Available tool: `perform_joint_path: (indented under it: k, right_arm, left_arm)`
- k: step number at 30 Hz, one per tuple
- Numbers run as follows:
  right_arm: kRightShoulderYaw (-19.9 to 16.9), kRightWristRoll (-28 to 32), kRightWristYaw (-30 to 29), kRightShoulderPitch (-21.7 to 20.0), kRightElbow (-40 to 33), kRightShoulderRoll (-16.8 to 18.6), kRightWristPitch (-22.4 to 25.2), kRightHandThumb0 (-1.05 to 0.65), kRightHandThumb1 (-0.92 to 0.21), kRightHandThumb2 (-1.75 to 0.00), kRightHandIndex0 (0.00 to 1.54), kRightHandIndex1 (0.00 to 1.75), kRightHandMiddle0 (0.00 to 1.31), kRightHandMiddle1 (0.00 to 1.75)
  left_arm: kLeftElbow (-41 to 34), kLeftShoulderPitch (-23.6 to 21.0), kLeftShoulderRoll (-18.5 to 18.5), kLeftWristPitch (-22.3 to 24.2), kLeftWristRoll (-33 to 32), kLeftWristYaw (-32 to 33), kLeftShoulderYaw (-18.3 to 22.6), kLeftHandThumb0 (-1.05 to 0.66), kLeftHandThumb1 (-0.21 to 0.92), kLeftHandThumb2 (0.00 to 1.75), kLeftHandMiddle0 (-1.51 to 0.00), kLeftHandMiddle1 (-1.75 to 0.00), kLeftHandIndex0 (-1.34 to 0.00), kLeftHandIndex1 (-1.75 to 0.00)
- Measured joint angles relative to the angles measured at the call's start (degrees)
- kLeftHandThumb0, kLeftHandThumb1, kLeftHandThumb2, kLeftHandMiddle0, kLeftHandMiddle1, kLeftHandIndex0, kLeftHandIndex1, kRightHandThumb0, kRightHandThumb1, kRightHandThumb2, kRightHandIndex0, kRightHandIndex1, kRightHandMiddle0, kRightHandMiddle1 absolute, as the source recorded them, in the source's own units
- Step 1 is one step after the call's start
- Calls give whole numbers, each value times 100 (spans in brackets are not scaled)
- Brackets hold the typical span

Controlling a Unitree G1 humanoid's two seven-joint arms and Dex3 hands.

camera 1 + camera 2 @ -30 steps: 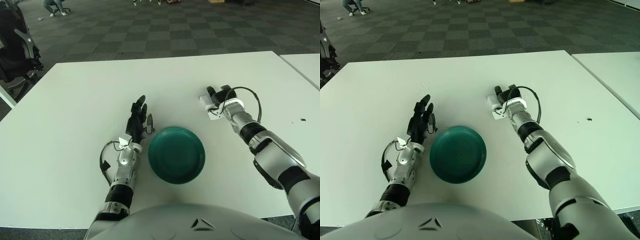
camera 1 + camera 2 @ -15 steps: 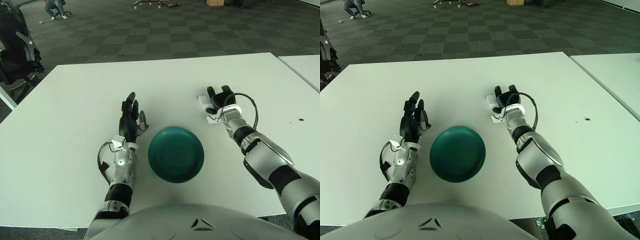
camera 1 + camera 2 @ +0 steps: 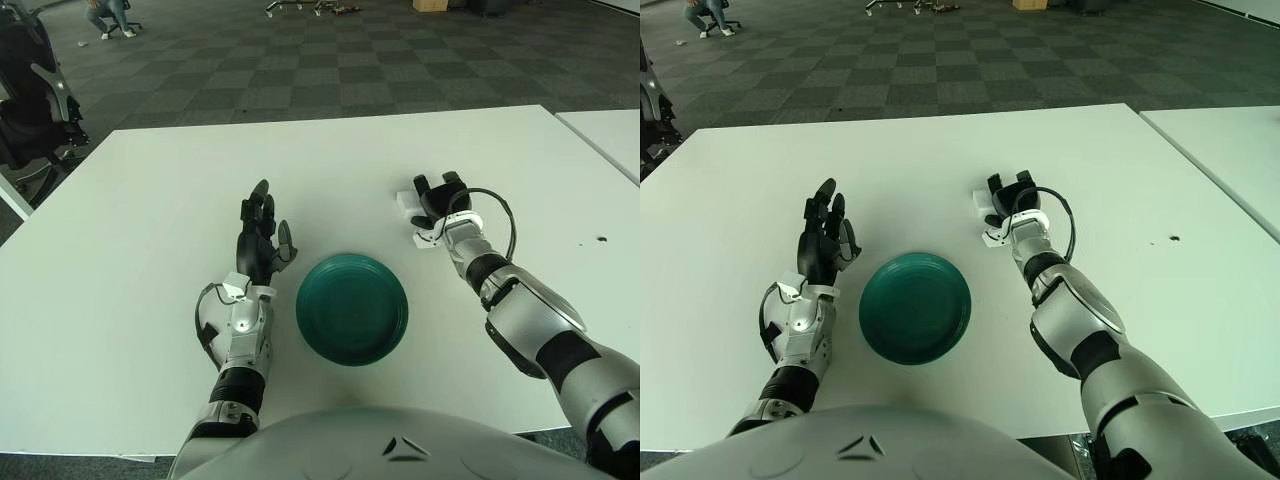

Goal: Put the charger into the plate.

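On the white bench (image 3: 130, 300), the round dark-green plate (image 3: 352, 309) sits near the front edge. At its 1 o'clock, well apart, lies the small white block charger (image 3: 408, 203). The right hand (image 3: 437, 196) covers it, black fingers spread open. The left hand (image 3: 259, 240), at the plate's 9 o'clock, has fingers spread, holding nothing.

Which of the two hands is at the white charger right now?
The right hand, over the white charger beyond the round green plate. The left hand shows open, left of the plate.
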Motion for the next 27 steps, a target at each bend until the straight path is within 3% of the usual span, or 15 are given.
perform_joint_path:
  k: [10,18,27]
  right_arm:
    - [132,-6,98,-19,2,-1,-2,-102,-92,-84,49,8,0,60]
    - [118,102,507,-128,2,-30,-167,-103,-92,-74,42,5,0,40]
    - [-67,422,1006,-240,6,-52,-451,-102,-92,-75,25,1,0,10]
  left_arm:
    - [-6,10,0,5,-39,-63,2,-78,92,95,-22,-2,0,-62]
    - [-213,122,-1,99,-159,-193,-21,-80,92,94,-20,0,0,-57]
    - [-543,366,1,365,-282,-235,-132,-81,92,93,-21,-1,0,-64]
